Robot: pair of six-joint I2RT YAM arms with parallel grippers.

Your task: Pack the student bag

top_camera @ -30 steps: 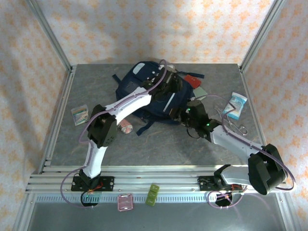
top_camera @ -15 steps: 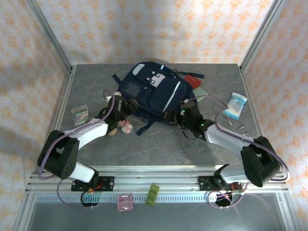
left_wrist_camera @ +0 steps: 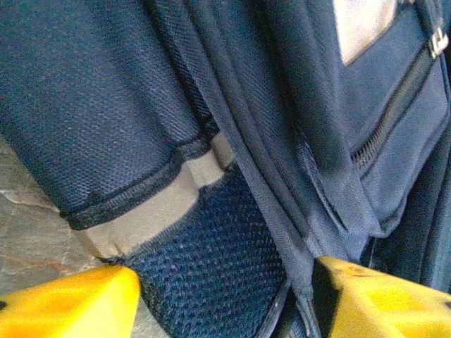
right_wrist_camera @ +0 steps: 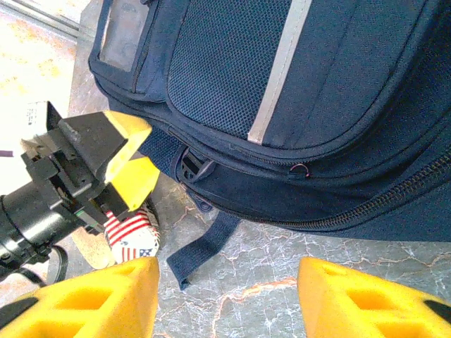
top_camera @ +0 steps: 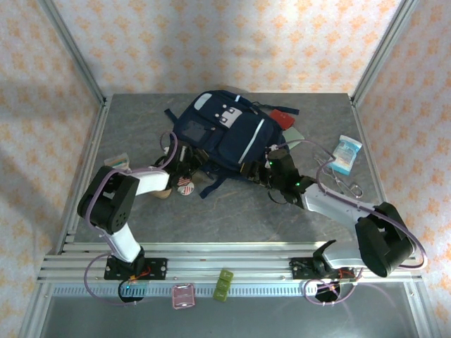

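Overhead, the student bag (top_camera: 218, 141) lies front-up on the grey table (top_camera: 232, 211), toward the far middle, with its white stripe running diagonally. The left gripper (top_camera: 190, 158) sits at the bag's near-left edge. The right gripper (top_camera: 254, 171) sits at the bag's near-right corner. A flag-patterned ball (top_camera: 184, 185) rests on the table just near of the left gripper. A blue tissue pack (top_camera: 346, 154) lies well apart, to the right. Jaw spacing cannot be read from this view.

Next, the left wrist view. The left gripper (left_wrist_camera: 225, 303) has its jaws spread wide, with one yellow fingertip (left_wrist_camera: 70, 303) at each lower corner. The navy mesh side of the bag (left_wrist_camera: 211, 267) lies directly between them and rises away beyond. Neither pad visibly presses on the fabric. A pale webbing band crosses the cloth above the mesh.

Finally, the right wrist view. The right gripper (right_wrist_camera: 229, 299) also has its jaws apart, its yellow fingertips (right_wrist_camera: 91, 299) low in the frame, with bare table between them. The bag (right_wrist_camera: 338, 84) lies just beyond the fingertips, not between them. A loose dark strap (right_wrist_camera: 204, 250) trails from its edge onto the table. The left gripper (right_wrist_camera: 148, 149) meets the bag's side edge, with the ball (right_wrist_camera: 130, 236) just below it.
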